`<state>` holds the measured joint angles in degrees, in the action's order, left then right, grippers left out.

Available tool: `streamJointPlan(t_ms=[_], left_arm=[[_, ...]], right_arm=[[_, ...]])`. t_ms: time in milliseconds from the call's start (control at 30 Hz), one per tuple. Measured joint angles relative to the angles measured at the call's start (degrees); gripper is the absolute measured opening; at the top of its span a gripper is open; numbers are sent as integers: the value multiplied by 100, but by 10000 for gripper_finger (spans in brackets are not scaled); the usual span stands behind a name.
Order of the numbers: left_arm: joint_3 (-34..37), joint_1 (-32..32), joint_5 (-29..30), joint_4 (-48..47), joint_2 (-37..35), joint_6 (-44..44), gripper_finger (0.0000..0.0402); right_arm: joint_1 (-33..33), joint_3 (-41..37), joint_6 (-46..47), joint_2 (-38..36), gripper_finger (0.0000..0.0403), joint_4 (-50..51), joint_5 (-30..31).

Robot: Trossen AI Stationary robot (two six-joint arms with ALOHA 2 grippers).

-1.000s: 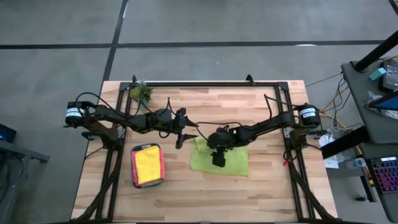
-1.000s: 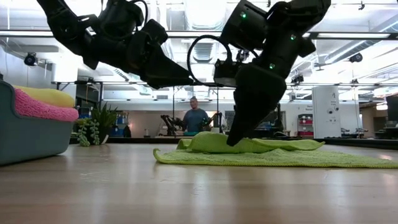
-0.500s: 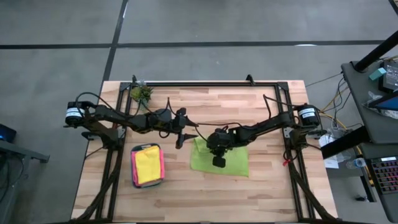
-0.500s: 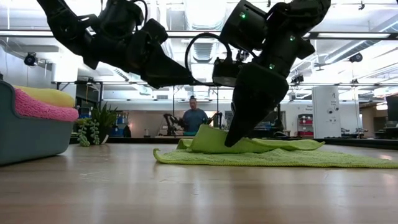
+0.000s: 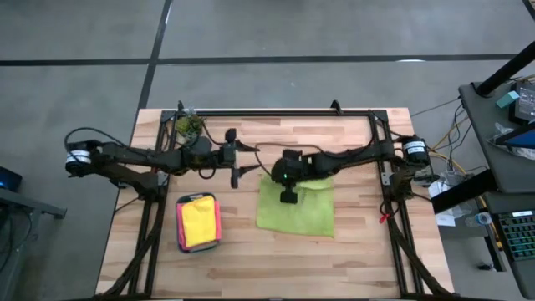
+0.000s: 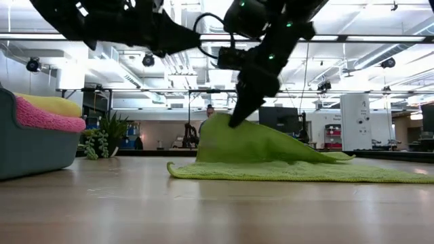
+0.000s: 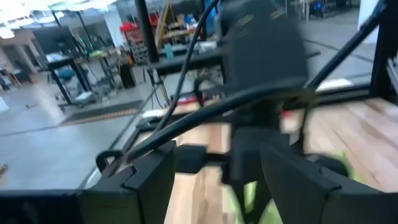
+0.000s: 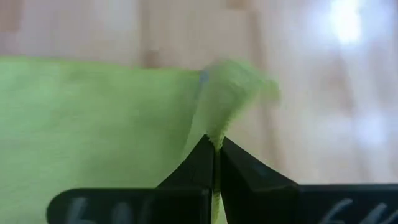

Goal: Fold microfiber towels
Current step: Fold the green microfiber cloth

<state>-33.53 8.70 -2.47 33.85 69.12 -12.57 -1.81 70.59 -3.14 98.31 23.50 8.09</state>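
Observation:
A lime green microfiber towel (image 5: 297, 211) lies on the wooden table right of centre. One part of it is pulled up into a peak (image 6: 224, 129). My right gripper (image 5: 287, 195) is above its far left part, shut on that peak. My left gripper (image 5: 236, 171) hovers open to the left of the towel, holding nothing; its two fingers (image 7: 149, 180) stand apart in the left wrist view. A yellow towel (image 5: 197, 221) and a pink one (image 6: 47, 115) lie in the teal tray. My right gripper pinches a tip of the lime towel (image 8: 219, 127) between its two shut fingers (image 8: 199, 158), coming from above and slanting down. Whether one layer or several, I cannot tell. The held part is lifted into a tent, sloping down to the rest (image 6: 305, 171), which lies flat on the table.
The teal tray (image 5: 180, 227) stands at the near left. A small potted plant (image 5: 189, 125) is at the far left corner. A dark metal frame (image 5: 276, 112) runs along the far edge and both sides. Bare wood lies near the front edge. A person shows far behind the table.
My right gripper has shut on the lime towel and gone up and a little toward the far edge, pulling that part up into a tall peak while the rest stays flat. My left gripper has drawn back toward the far left.

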Motion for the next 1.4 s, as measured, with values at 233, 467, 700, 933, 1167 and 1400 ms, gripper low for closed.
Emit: streamJointPlan(t_ms=[233,467,700,933,1167,1400], left_arm=[[17,33,10,-15,-174,-7,219],[17,33,12,32,224,1,219],[-10,33,16,284,762,23,219],[-95,33,19,339,1081,339,219],[-80,33,19,178,1188,614,219],[-77,-9,-25,-669,1226,635,219]], right_arm=[[-906,209,-777,5,8,-27,0],[-1477,124,-1194,14,12,-353,-456],[-1709,137,-1267,16,49,-454,-500],[-1846,256,-1270,16,93,-424,-502],[-1752,373,-876,-88,108,277,-508],[-965,93,-59,-148,69,1079,-526]])
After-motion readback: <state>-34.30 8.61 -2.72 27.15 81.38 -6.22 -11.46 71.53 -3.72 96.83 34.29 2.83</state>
